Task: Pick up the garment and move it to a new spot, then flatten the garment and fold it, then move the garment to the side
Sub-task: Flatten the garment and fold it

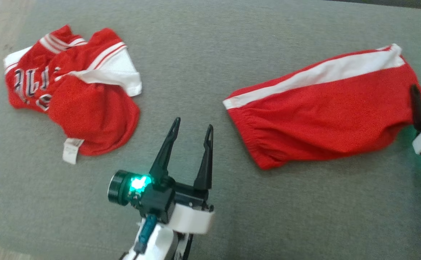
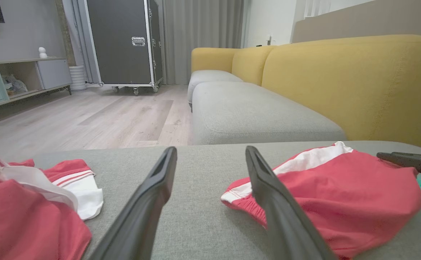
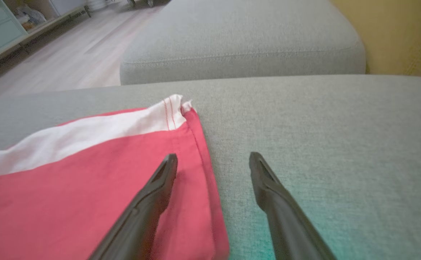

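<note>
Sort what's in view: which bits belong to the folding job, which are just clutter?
Job: red shorts; right pincer, open over their hem; left pincer, open beside them; grey cushion they lie on.
Lying about: crumpled red jersey (likely); yellow sofa back; black wheeled case; shelf unit.

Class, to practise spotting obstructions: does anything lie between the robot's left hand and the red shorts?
Nothing visible does. Bare grey cushion separates the left hand from the shorts; the crumpled jersey lies on its other side.

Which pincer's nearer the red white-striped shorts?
Right. The right pincer straddles the hem of the red white-striped shorts; the left pincer sits apart over grey cushion, off the waistband end.
</note>
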Motion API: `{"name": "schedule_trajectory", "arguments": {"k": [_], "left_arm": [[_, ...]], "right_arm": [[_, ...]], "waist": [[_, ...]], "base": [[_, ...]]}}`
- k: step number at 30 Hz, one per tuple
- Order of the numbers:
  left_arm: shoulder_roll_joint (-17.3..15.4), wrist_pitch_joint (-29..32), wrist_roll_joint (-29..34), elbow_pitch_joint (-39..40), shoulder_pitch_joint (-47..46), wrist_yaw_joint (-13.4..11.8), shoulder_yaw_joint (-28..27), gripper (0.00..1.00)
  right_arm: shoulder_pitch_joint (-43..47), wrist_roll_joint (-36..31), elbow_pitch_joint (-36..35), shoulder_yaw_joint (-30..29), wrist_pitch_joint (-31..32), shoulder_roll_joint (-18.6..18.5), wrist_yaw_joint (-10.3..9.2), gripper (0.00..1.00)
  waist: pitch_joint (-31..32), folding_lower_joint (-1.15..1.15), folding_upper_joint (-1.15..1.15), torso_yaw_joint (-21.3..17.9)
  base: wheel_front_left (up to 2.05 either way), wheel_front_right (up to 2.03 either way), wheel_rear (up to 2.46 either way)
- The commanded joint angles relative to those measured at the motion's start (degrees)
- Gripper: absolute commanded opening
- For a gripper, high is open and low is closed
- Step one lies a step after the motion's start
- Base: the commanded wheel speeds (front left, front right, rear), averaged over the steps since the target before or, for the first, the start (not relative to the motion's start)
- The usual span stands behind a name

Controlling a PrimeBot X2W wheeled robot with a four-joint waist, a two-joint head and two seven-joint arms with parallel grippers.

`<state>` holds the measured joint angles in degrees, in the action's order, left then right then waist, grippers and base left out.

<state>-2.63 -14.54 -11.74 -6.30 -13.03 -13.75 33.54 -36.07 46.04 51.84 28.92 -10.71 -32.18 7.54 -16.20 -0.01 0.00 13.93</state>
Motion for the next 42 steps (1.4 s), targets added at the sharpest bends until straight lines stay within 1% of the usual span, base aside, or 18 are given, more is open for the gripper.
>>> {"name": "schedule_trajectory", "arguments": {"k": [1, 4, 5, 6, 7, 11, 14, 15, 17, 23, 26, 28, 32, 36, 42], "left_arm": [[-0.25, -0.45, 1.48, 2.97, 0.35, -0.64, -1.18, 1.00], [-0.25, -0.45, 2.40, 4.54, 1.78, -0.89, -1.26, 1.00], [-0.25, -0.45, 2.76, 4.88, 2.09, -0.92, -1.41, 1.00], [-0.25, -0.45, 2.95, 5.17, 2.44, -0.91, -1.62, 1.00], [-0.25, -0.45, 3.06, 5.34, 2.79, -0.86, -1.88, 1.00], [-0.29, -0.45, 3.94, 5.46, 4.18, -0.75, -3.52, 1.00], [-0.55, -0.45, 4.35, 5.26, 5.14, -0.26, -4.83, 1.00], [-0.55, -0.45, 4.35, 5.26, 5.14, -0.26, -4.83, 1.00], [-0.65, -0.45, 4.52, 5.14, 5.61, 0.20, -5.51, 1.00], [-0.66, -0.46, 5.06, 4.72, 6.17, 1.71, -6.80, 1.00], [-0.60, -0.46, 5.11, 4.38, 6.27, 2.38, -7.10, 1.00], [-0.55, -0.46, 5.06, 4.14, 6.48, 2.70, -7.25, 1.00], [-0.48, -0.46, 5.11, 3.63, 6.93, 3.20, -7.39, 1.00], [-0.42, -0.46, 5.24, 3.11, 7.15, 3.61, -7.61, 1.00], [-0.40, -0.46, 5.66, 2.15, 8.62, 3.78, -8.60, 1.00]], "right_arm": [[0.10, 1.60, 0.64, 0.36, 1.53, -1.69, -0.05, 1.00], [0.56, 4.24, 1.96, 1.32, 5.75, -1.63, -0.05, 1.00], [0.65, 4.90, 2.03, 1.77, 6.75, -1.76, -0.05, 0.67], [0.73, 5.70, 2.03, 2.07, 7.53, -1.84, -0.05, 0.23], [0.79, 6.53, 2.00, 2.23, 7.99, -1.86, -0.05, 0.00], [0.52, 8.08, 2.16, 2.51, 6.38, -2.14, -0.05, 0.00], [0.07, 8.23, 2.38, 3.24, 4.98, -2.10, -0.05, 0.00], [0.07, 8.23, 2.38, 3.24, 4.98, -2.10, -0.05, 0.00], [0.21, 8.34, 2.43, 3.76, 4.47, -2.49, -0.05, 0.00], [1.73, 8.63, 3.42, 4.75, 4.08, -5.67, -0.05, 0.00], [2.29, 8.81, 3.78, 4.73, 3.11, -7.12, -0.05, 0.00], [2.40, 8.91, 3.85, 4.70, 2.30, -7.46, -0.05, 0.00], [2.06, 8.19, 3.75, 4.97, -0.03, -7.39, -0.05, 0.00], [0.75, 6.46, 2.59, 5.16, -2.20, -6.91, -0.05, 0.00], [-1.48, 1.66, -3.05, 4.29, -3.99, -4.13, -0.05, 0.00]], "waist": [[-0.02, 0.01, 0.00, 2.03], [-0.10, 0.01, 0.00, 3.27], [-0.08, 0.01, 0.00, 3.48], [-0.01, 0.01, 0.00, 3.57], [0.16, 0.01, 0.00, 3.54], [1.47, 0.01, 0.00, 1.70], [2.92, 0.01, 0.00, -1.55], [2.92, 0.01, 0.00, -1.55], [3.83, 0.01, 0.00, -3.84], [5.24, 0.01, 0.00, -10.11], [5.55, 0.01, 0.00, -12.17], [5.78, 0.01, 0.00, -13.23], [6.58, 0.01, 0.00, -14.47], [7.63, 0.01, 0.00, -14.62], [9.59, 0.01, 0.00, -13.66]], "base": [[0.00, 0.00, 0.00], [0.00, 0.00, 0.00], [0.00, 0.00, 0.00], [0.00, 0.00, 0.00], [0.00, 0.00, 0.00], [0.00, 0.00, 0.00], [0.00, 0.00, 0.00], [0.00, 0.00, 0.00], [0.00, 0.00, 0.00], [0.00, 0.00, 0.00], [0.00, 0.00, 0.00], [0.00, 0.00, 0.00], [0.00, 0.00, 0.00], [0.00, 0.00, 0.00], [0.00, 0.00, 0.00]]}}
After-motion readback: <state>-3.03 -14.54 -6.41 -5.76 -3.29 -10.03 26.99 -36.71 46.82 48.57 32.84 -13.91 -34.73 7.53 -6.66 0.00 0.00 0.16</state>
